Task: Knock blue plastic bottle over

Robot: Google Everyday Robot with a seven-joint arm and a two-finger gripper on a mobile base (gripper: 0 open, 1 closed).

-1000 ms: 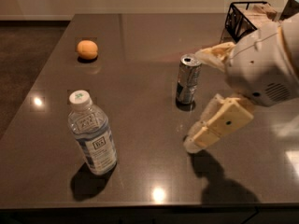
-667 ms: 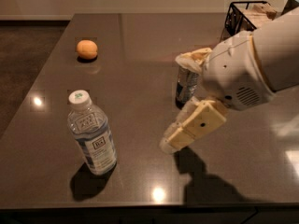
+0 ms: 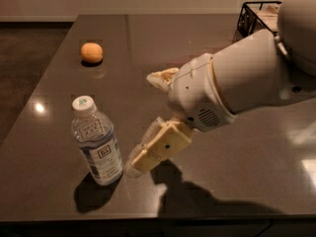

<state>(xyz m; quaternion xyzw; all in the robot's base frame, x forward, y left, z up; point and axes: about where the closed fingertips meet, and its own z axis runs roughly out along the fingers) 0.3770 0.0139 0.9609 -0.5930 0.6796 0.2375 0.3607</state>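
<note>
The blue plastic bottle (image 3: 97,143) stands upright near the table's front left edge; it is clear, with a white cap and a blue-and-white label. My gripper (image 3: 142,123) is just to its right, well above the table and open. One cream finger (image 3: 148,154) reaches toward the bottle and its tip is very close to or touching the bottle. The other finger (image 3: 162,78) is farther back. The white arm (image 3: 237,83) comes in from the right.
An orange (image 3: 92,52) lies at the back left of the dark table (image 3: 59,98). A black wire basket (image 3: 256,14) stands at the back right. The drink can is hidden behind the arm. The table's front edge is close below the bottle.
The gripper and arm have swept left across the table toward the bottle, now covering the can. The bottle still stands in the same place.
</note>
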